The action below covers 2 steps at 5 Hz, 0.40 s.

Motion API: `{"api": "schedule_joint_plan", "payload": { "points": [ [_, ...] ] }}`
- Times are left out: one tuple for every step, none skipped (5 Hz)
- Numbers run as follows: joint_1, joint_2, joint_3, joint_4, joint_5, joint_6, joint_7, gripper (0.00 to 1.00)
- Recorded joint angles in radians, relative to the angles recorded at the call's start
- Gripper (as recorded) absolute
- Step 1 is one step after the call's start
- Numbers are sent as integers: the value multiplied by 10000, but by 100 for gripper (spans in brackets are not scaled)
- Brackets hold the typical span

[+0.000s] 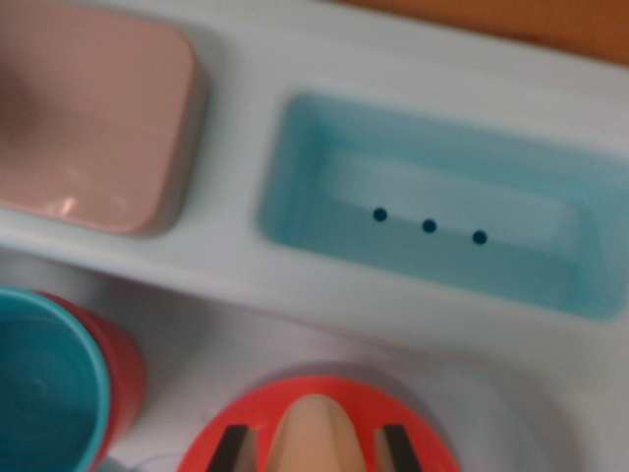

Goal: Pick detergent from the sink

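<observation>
A: Take the light blue tray (432, 211) with its three dark holes as the marker. What sits on the wrist view's left of it?

B: A pink block (93, 113), soft-cornered, lying in the pale sink unit (236, 261) just beside the tray, with a strip of the unit's rim between them. Below the block and well to the left of the tray stands a cup (49, 388), teal inside and red outside, cut by the picture's edge.

A: And the detergent?

B: Below the tray, at the bottom middle: the detergent (319, 428) shows as a cream rounded shape between the gripper's fingers, with a separate red round dish beneath it. It is held above the white basin, apart from the cup.

A: The gripper?

B: Two dark strips flank the detergent, on the left and right. Those are its fingers. Whether they are closed on the bottle, I cannot tell, so its jaw state stays unknown. The picture is blurred.

A: Anything past the tray?

B: An orange-brown surface (550, 25) above it, at the top right.
</observation>
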Motion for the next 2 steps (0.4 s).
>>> {"api": "schedule_joint_plan", "payload": {
  "points": [
    [0,0,0,0,0,0,0,100],
    [3,-85,-9,241,-41,322,49,100]
  ]
}}
